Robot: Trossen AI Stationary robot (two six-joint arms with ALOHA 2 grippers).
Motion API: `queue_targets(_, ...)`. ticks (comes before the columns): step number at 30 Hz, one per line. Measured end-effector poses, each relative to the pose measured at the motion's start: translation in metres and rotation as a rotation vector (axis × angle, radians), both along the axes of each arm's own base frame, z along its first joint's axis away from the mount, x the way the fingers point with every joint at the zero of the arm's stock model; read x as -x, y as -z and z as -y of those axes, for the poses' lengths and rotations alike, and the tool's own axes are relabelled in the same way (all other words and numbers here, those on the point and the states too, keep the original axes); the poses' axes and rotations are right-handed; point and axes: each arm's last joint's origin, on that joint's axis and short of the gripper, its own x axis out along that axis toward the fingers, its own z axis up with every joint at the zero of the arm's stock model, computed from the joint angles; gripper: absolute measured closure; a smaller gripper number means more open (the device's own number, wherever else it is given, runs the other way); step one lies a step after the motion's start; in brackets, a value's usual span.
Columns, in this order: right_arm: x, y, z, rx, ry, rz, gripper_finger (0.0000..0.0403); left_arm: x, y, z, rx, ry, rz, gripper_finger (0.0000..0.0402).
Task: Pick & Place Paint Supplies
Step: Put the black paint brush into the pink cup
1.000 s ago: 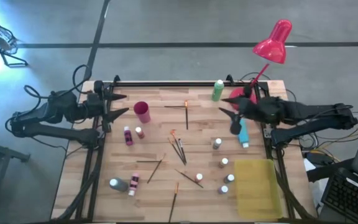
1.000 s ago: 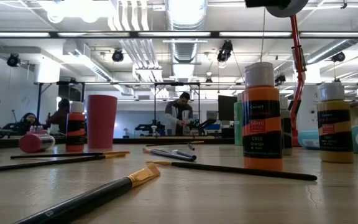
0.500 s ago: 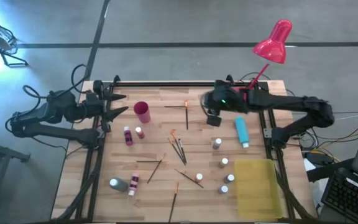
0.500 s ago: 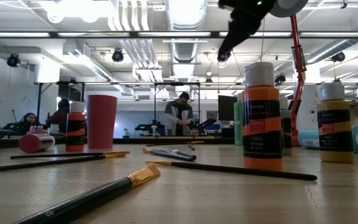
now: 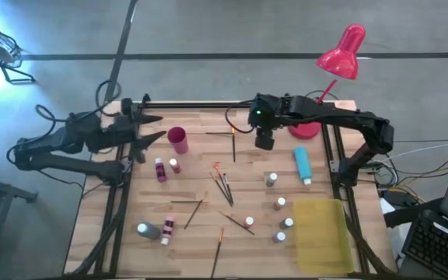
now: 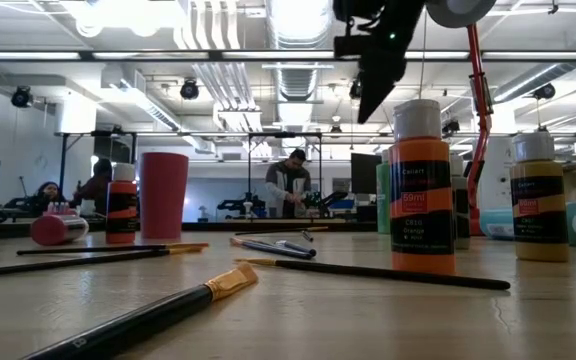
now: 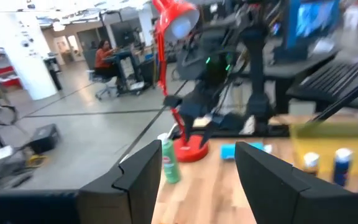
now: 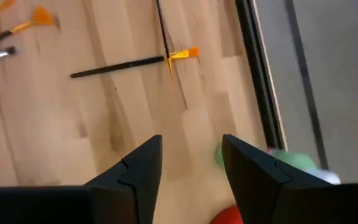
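Observation:
Paint supplies lie scattered on the wooden table: small capped bottles, a blue bottle on its side, and thin brushes. Two crossed brushes lie at the far middle. My right gripper hangs open above the wood just right of them, slanting down, with nothing between its fingers. The crossed brushes show ahead of it. A green bottle stands upright by the lamp base; in the high view my right arm hides it. My left gripper waits open at the far left.
A pink cup stands near my left gripper. The red desk lamp rises from its base at the far right. A flat yellow tray lies at the near right. An orange bottle stands close to the low camera.
My right gripper has swung from the table's right side toward the left along the far edge and has tipped from nearly level to slanting down. It now hangs over the far middle by the crossed brushes.

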Motion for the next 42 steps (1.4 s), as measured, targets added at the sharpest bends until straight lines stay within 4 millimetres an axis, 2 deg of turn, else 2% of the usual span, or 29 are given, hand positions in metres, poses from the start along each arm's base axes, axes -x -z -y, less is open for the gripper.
queue_targets(7,0.053,-0.021,-0.020,-0.039,0.072,0.138,0.0278,-0.042,-0.012,-0.004,-0.079,-0.011,-0.128,0.0193)
queue_targets(10,0.077,-0.026,-0.027,-0.029,0.089,0.216,0.0293,-0.064,-0.008,-0.014,-0.083,-0.044,-0.245,0.0193)
queue_targets(20,0.140,-0.021,-0.048,-0.003,0.089,0.398,0.0343,-0.123,0.002,-0.055,-0.075,-0.111,-0.473,0.0193)
queue_targets(23,0.153,-0.015,-0.052,0.001,0.085,0.428,0.0355,-0.135,-0.001,-0.066,-0.061,-0.075,-0.472,0.0193)
queue_targets(30,0.176,-0.001,-0.059,-0.002,0.100,0.467,0.0376,-0.161,0.009,-0.090,-0.007,-0.045,-0.597,0.0193)
queue_targets(35,0.188,0.009,-0.063,-0.003,0.107,0.484,0.0386,-0.178,0.019,-0.106,0.013,-0.049,-0.697,0.0193)
queue_targets(42,0.199,0.018,-0.066,-0.005,0.130,0.509,0.0394,-0.194,0.024,-0.123,0.054,0.006,-0.730,0.0193)
